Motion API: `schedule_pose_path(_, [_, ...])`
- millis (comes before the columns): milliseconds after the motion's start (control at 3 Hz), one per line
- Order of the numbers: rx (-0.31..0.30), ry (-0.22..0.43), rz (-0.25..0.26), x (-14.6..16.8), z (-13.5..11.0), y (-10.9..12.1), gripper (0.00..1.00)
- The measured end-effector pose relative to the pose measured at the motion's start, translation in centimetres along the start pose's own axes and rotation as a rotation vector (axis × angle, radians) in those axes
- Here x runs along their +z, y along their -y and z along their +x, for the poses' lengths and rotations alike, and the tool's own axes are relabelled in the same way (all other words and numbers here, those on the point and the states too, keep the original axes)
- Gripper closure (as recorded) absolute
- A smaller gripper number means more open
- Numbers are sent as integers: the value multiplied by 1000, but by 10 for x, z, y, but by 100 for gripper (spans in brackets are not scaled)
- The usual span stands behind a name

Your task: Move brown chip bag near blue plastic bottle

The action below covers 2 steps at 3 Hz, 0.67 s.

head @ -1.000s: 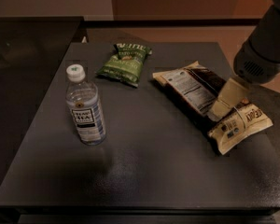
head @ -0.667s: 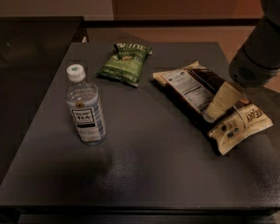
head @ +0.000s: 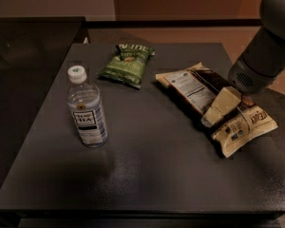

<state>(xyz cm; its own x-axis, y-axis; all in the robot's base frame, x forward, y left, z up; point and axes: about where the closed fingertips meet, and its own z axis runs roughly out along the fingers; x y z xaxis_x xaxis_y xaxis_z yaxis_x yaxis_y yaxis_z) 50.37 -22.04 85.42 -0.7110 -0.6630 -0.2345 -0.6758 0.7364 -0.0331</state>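
Gripper (head: 218,112) sits low on the middle of the brown chip bag (head: 192,87), which lies flat on the counter (head: 152,175); open or closed, can't tell. Blue plastic bottle (head: 87,110) stands upright well left of the gripper, green chip bag (head: 127,63) farther back-left.

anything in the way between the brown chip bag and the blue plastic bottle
Nothing visible does. The dark table between the long dark-brown crinkly chip bag and the small bluish plastic bottle is bare; the small green chip bag lies farther back, off that line. The gripper is down on the brown bag.
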Motion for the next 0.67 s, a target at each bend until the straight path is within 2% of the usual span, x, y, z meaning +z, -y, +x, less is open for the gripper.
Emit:
schedule_pose_path(333, [-12, 8, -65, 4, -3, -7, 15])
schedule_pose_path(667, [-34, 20, -110, 0, -6, -14, 39])
